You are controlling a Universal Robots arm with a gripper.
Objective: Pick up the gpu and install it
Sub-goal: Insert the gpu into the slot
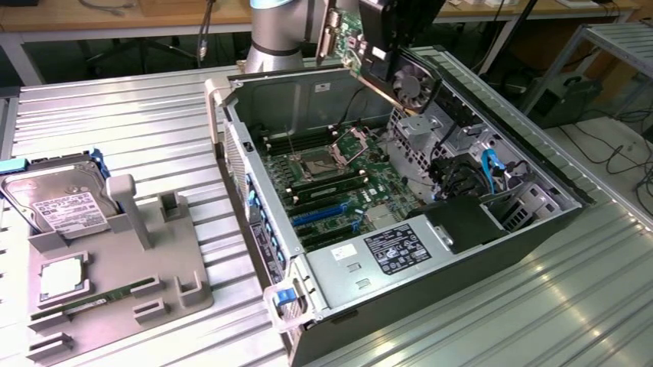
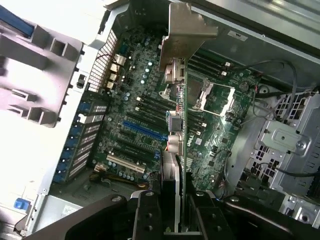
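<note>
Gripper [image 2: 181, 222] is closed narrowly on the gpu [image 2: 176, 125], one dark finger [image 2: 149, 215] pressing each face of the card. In the wrist view the card is seen edge-on. Its long axis runs straight away from the gripper, and the pale metal bracket [image 2: 187, 35] sits at the far end. The grey arm [image 1: 275, 30] stands beyond the computer case [image 1: 531, 229], at about 11 o'clock from the case's centre in the exterior view.

In that view the gpu [image 1: 403, 73] hangs in the air over the case's far rim, at 12 o'clock from the motherboard [image 1: 337, 183] and well apart from it. The card is tilted, with its long axis running from roughly 10 o'clock down to 4 o'clock. The bracket [image 1: 329, 34] is at the 10 o'clock end, and the black fan shroud faces toward 4 o'clock. The blue slot [image 1: 318, 214] lies bare on the board.

At 9 o'clock from the case, a grey holder [image 1: 153, 283] on the ribbed bench [image 1: 122, 115] carries a hard drive [image 1: 61, 206].
</note>
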